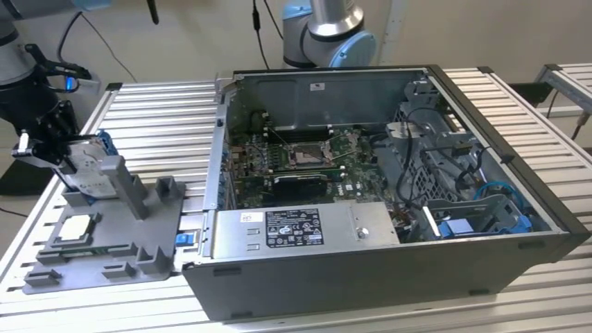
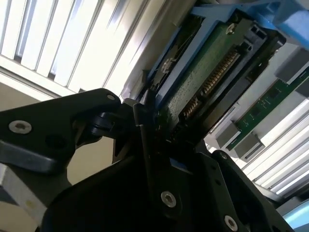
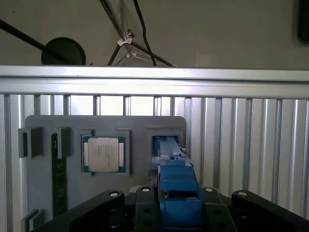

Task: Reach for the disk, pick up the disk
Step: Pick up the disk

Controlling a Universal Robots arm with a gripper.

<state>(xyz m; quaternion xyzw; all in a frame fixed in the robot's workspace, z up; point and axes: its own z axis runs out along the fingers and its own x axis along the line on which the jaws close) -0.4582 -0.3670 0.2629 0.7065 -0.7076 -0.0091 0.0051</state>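
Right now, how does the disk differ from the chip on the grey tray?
Pose: the disk stands on edge in an upright holder; the chip lies flat in a recess.
Look: the disk is framed in bright blue plastic; the chip is a plain silver-white square.
Size: the disk is clearly larger than the chip.
The gripper is at the disk, away from the chip.
Both sit on the same grey tray.
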